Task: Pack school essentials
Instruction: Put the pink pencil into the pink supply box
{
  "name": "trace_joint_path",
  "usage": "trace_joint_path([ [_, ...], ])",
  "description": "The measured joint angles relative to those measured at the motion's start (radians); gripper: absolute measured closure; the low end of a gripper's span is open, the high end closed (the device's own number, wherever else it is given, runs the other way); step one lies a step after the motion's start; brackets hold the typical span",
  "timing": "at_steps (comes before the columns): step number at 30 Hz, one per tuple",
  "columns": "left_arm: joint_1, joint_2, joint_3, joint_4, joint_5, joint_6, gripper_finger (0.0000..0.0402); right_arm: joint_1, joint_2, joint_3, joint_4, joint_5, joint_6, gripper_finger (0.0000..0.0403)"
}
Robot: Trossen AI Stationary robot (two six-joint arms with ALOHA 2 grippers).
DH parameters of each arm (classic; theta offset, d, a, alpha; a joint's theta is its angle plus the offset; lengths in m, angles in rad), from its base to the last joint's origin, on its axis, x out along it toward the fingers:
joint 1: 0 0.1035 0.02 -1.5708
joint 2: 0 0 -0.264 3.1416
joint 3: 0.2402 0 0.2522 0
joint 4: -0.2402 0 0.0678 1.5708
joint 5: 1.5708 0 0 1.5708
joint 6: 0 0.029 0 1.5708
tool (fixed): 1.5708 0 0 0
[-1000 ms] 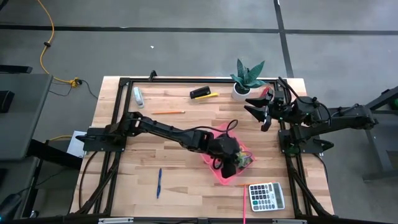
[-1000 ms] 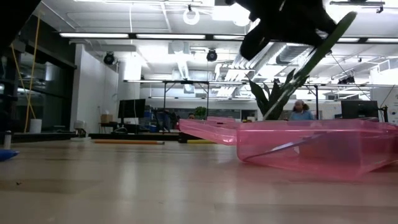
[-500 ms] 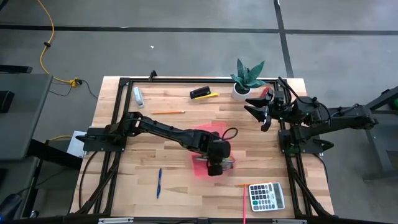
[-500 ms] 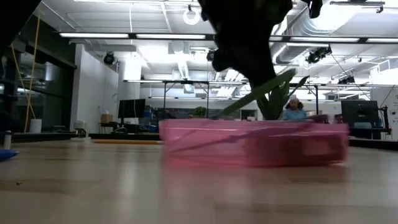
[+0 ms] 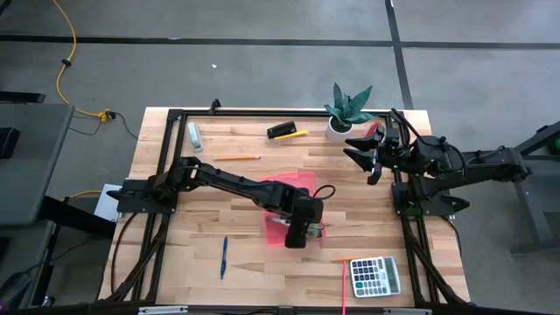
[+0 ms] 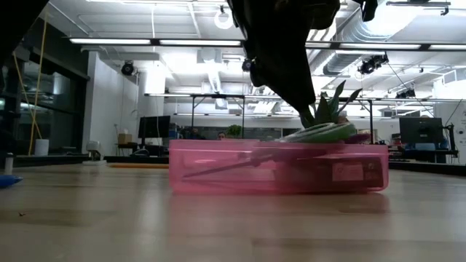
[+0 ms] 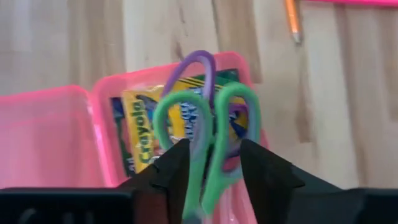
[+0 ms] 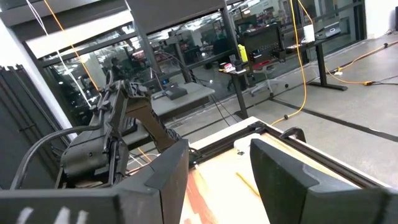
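Now left pincer [image 7: 211, 163] has released green-handled scissors [image 7: 208, 134] over crayon box [image 7: 149, 127].

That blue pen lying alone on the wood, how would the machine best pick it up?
Probably at the middle of the barrel, coming straight down from above. The blue pen lies flat on the table with bare wood all round it, so the fingers could close across its narrow width. Its length runs roughly toward the table's near edge, so the tool would turn to straddle it crosswise.

Overhead camera straight down on whole table, low camera level across it, both sharing pink tray [image 5: 290, 187]
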Motion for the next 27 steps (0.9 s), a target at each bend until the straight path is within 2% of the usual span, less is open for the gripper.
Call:
trace_joint_path([
  [4,0.01,0.0,0.0,-0.001,0.061,0.008,0.0238,0.0,0.0,0.0,0.0,0.0,-0.001,0.0238],
  [7,0.03,-0.021,-0.001,-0.024,0.07,0.017,0.0229,0.0,0.0,0.0,0.0,0.0,-0.001,0.0238],
  [13,0.107,-0.163,-0.001,-0.049,0.072,0.024,0.0229,0.0,0.0,0.0,0.0,0.0,-0.019,0.0238],
  [17,0.151,-0.298,-0.043,0.042,0.064,0.032,0.0229,0.0,0.0,0.0,-0.001,0.0,-0.019,0.0238],
  [20,0.172,-0.444,-0.18,0.25,0.064,0.002,0.0229,0.0,0.0,0.0,-0.007,-0.004,-0.019,0.0238],
  [27,0.194,-0.823,-0.682,0.802,0.036,-0.077,0.0229,0.0,0.002,0.0,-0.009,-0.015,-0.018,0.0238],
])
